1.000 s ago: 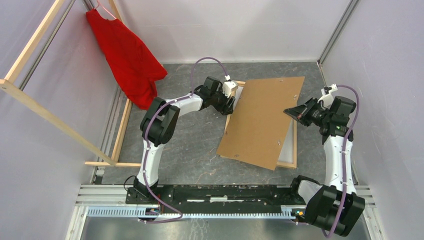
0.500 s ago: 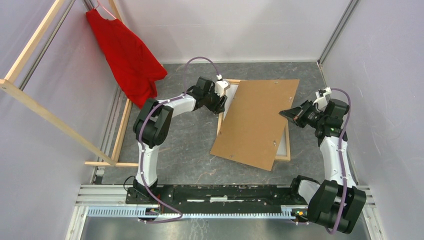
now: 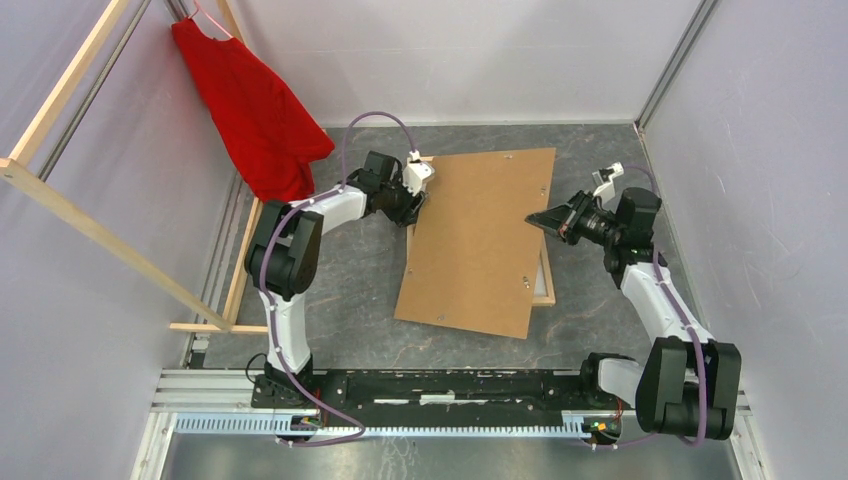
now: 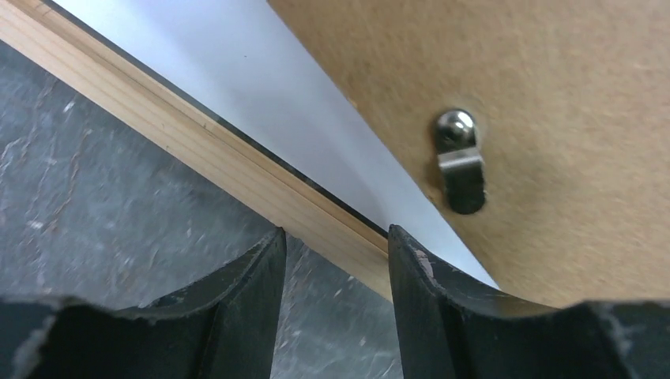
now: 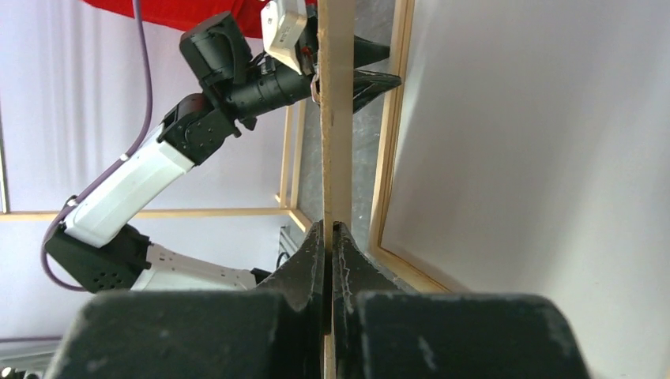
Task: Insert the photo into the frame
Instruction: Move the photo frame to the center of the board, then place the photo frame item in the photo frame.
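Observation:
The light-wood frame (image 3: 548,290) lies on the grey floor, mostly covered by the brown backing board (image 3: 480,240). A white strip inside the frame, the photo's plain back (image 3: 541,278), shows at the lower right. My left gripper (image 3: 410,196) is part open at the frame's left rail (image 4: 197,150), with its jaws astride it. The white sheet (image 4: 261,87) and the board's turn clip (image 4: 458,162) lie just beyond. My right gripper (image 3: 537,218) is shut on the board's right edge (image 5: 336,142) and holds it lifted above the frame (image 5: 391,142) and the white sheet (image 5: 537,158).
A red garment (image 3: 255,110) hangs at the back left on a rack of long wooden bars (image 3: 100,235). Light walls close in on both sides and the back. The metal base rail (image 3: 450,385) runs along the near edge.
Both grippers have moved left, carrying the frame and the backing board with them. The board now covers more of the frame, with less white showing.

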